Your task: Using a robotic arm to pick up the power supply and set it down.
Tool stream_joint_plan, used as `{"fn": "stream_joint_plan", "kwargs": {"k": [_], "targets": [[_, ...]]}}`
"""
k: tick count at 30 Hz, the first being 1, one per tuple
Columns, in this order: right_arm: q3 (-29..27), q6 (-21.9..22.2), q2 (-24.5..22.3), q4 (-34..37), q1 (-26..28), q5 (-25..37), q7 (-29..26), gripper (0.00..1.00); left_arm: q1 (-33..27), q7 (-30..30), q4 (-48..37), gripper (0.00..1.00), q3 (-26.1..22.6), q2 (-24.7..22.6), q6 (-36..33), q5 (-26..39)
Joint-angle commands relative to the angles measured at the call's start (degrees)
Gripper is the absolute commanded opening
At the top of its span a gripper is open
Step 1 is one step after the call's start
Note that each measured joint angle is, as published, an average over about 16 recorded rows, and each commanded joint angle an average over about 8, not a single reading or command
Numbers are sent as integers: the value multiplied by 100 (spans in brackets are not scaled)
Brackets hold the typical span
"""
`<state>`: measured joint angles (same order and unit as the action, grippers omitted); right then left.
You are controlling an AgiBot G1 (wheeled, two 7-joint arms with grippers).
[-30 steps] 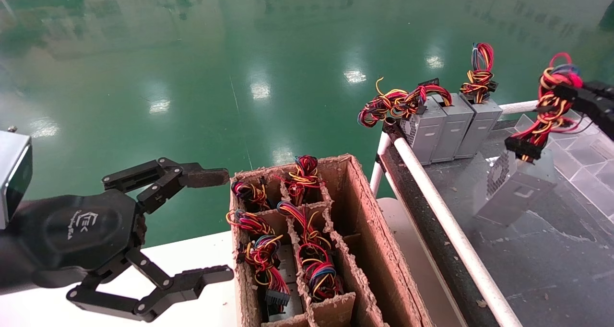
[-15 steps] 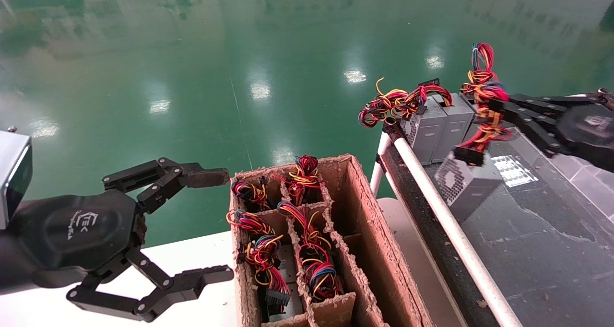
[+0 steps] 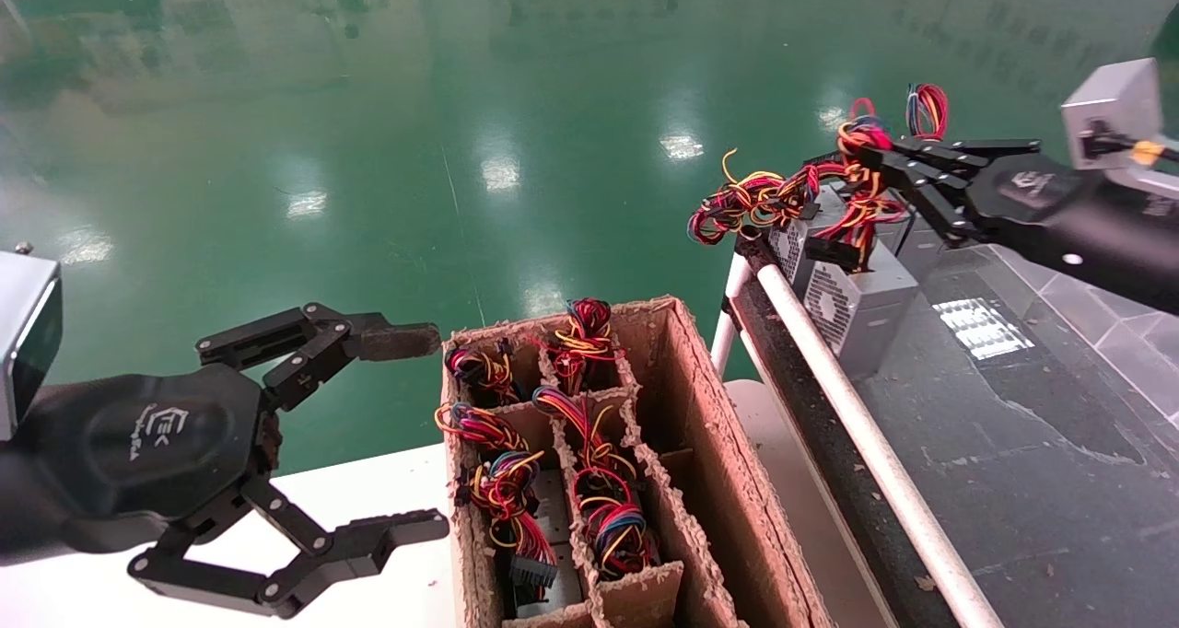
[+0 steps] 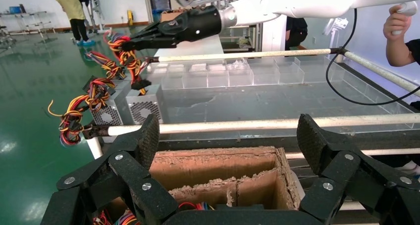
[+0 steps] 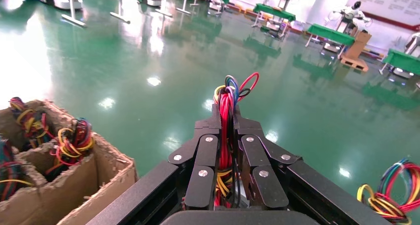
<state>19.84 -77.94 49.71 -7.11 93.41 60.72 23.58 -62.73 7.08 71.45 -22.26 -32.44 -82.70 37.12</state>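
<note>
The power supply (image 3: pixel 857 310) is a grey metal box with a perforated vent face. It stands upright at the far left edge of the dark table (image 3: pixel 1013 444), just in front of a row of similar boxes. My right gripper (image 3: pixel 866 163) is shut on its bundle of red, yellow and black wires (image 5: pixel 226 101), directly above the box. I cannot tell whether the box's base rests on the table. From the left wrist view, the same gripper (image 4: pixel 143 39) and box (image 4: pixel 144 103) show far off. My left gripper (image 3: pixel 419 433) hangs open beside the cardboard box, holding nothing.
A brown cardboard divider box (image 3: pixel 700 444) holds several more wire-bundled supplies. A white rail (image 3: pixel 857 444) borders the table's left edge. Other grey supplies (image 3: pixel 797 241) stand at the table's far corner. Clear plastic trays (image 4: pixel 237 76) line the table's far side.
My right gripper has carried the power supply from the middle of the table leftward and farther away, up to the row at the rail. The left arm has not moved.
</note>
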Motion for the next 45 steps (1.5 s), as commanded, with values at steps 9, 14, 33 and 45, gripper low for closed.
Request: {"fn": "stream_joint_plan", "kwargs": {"k": [9,14,33,45], "targets": [[42,447,351,327,134,77,235,1,0,0,0,100,0,0,0,0],[37,434,391,428,176,69,256,59,0,0,0,100,0,0,0,0],[45,217,366,642,263,78,185,100,0,0,0,100,0,0,0,0],[-28,77,254,355,124,-96,-27,100,1,-1,-2,100,0,1,2,-1]]}}
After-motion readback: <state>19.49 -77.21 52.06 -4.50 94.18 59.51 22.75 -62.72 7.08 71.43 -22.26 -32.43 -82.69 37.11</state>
